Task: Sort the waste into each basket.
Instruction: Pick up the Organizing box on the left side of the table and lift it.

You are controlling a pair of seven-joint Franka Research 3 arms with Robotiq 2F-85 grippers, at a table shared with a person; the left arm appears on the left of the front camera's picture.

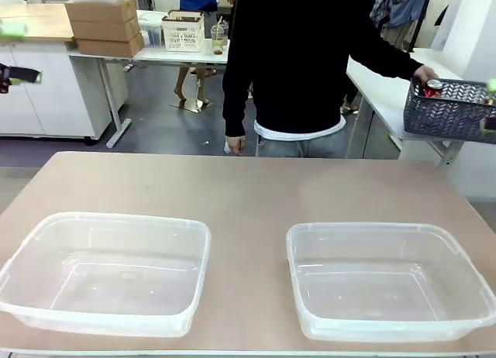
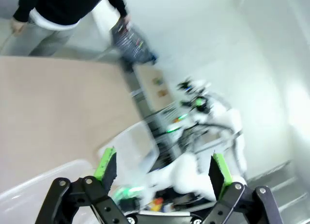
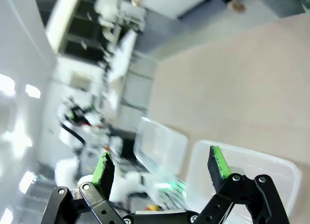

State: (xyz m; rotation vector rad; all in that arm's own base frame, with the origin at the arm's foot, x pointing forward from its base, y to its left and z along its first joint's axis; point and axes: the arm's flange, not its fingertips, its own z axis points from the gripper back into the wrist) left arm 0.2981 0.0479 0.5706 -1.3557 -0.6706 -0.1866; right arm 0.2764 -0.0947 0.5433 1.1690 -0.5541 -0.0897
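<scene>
On table [image 1: 248, 187]: left clear basket [image 1: 46, 218] and right clear basket [image 1: 364, 227], side by side, apart. Red can [image 1: 433, 85] in grey basket [image 1: 446, 116], person's hand [image 1: 424, 73] at its rim, far right. Left gripper [image 2: 162, 162], right gripper [image 3: 160, 163]: raised, tilted, jaws spread wide.

The left tub [image 1: 105, 269] blocks seven o'clock, the right tub [image 1: 387, 284] five; a bare lane runs between them, and the table [image 1: 256, 184] lies open toward the person [image 1: 294, 63] at twelve.
</scene>
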